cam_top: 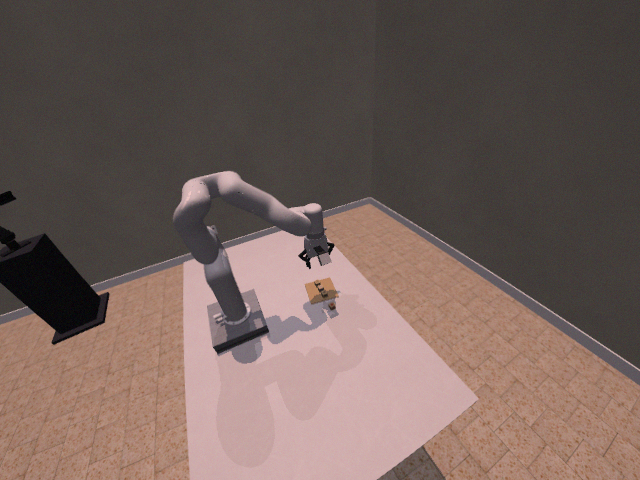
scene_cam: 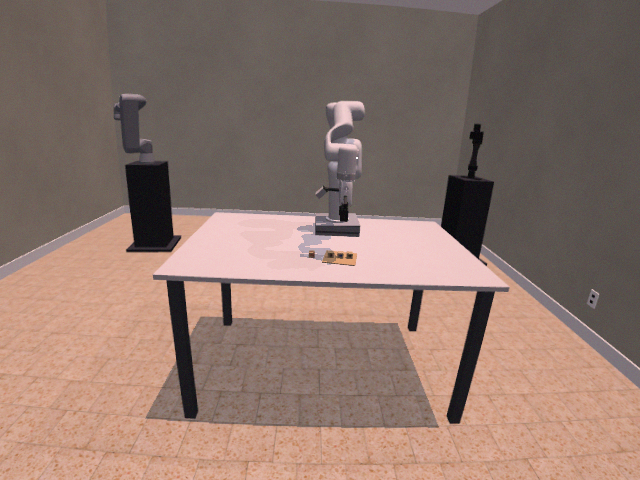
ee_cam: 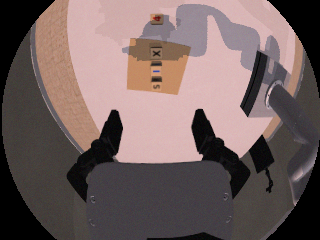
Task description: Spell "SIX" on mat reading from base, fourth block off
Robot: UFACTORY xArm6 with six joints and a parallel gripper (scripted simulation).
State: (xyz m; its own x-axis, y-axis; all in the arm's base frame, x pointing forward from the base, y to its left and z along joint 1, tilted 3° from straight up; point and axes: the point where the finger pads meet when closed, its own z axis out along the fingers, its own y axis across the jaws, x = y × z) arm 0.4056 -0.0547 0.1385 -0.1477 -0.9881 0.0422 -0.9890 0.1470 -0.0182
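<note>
Row reads "SIX" on the mat; claw spread and apart.
The claw (cam_top: 319, 259) (scene_cam: 343, 219) (ee_cam: 157, 118) holds nothing, above the worktop (cam_top: 361, 403) (scene_cam: 232, 258) (ee_cam: 90, 65). In the wrist view, the S block (cam_top: 317, 282) (scene_cam: 349, 255) (ee_cam: 156, 87) is nearest, then the I block (cam_top: 321, 288) (scene_cam: 340, 255) (ee_cam: 156, 71) and X block (cam_top: 324, 294) (scene_cam: 330, 254) (ee_cam: 156, 53), all on the mat (cam_top: 312, 295) (scene_cam: 338, 261) (ee_cam: 172, 75). The row's long axis points between the fingers; the fourth block (cam_top: 331, 306) (scene_cam: 311, 254) (ee_cam: 157, 19) lies off the mat beyond X. Judgement: task appears complete; any retreat should lead away from S.
</note>
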